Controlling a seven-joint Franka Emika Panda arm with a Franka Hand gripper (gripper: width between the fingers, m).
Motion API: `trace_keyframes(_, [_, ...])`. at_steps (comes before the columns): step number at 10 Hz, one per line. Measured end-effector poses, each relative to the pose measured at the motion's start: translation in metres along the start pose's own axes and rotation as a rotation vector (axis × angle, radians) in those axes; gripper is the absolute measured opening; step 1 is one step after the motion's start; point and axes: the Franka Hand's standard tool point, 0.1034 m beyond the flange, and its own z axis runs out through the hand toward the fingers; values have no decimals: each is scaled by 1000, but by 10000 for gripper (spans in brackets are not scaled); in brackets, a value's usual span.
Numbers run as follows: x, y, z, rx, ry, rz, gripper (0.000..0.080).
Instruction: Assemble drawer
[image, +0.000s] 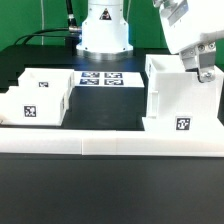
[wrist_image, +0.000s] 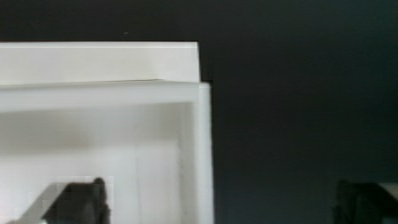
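Observation:
The tall white box housing (image: 185, 100) stands on the black table at the exterior view's right, with a tag on its front. My gripper (image: 203, 62) hangs just above its top right edge. In the wrist view the housing's wall (wrist_image: 192, 140) runs between my fingers; one fingertip (wrist_image: 75, 200) is over the white inside, the other over the dark table. The gripper (wrist_image: 224, 205) is open and holds nothing. A low open-top tray (image: 35, 98) with a tag sits at the exterior view's left. A second tray sits just behind it.
The marker board (image: 100, 77) lies flat at the back middle, in front of the arm's white base (image: 105, 30). The long low white border bar (image: 110, 147) runs across the table in front of the boxes.

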Motion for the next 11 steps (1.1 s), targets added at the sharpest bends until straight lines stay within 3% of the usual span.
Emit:
trace_keyframes(1, [0,0,0,1,0,-3,645])
trace_keyframes(2, [-1,2,-2,-19,-8,-74,645])
trace_keyframes(3, [-3,5,-14,-62,-41,-174,648])
trace_keyframes(5, [-15,11,-30,-116,-84,-325,648])
trace_keyframes(9, [-15,14,-31,-112,-89,-443,648])
trace_keyframes(10, [-12,20,-32,-163,-101,-610,648])
trace_keyframes(11, [-4,24,-37,-239,-115,-759,648])
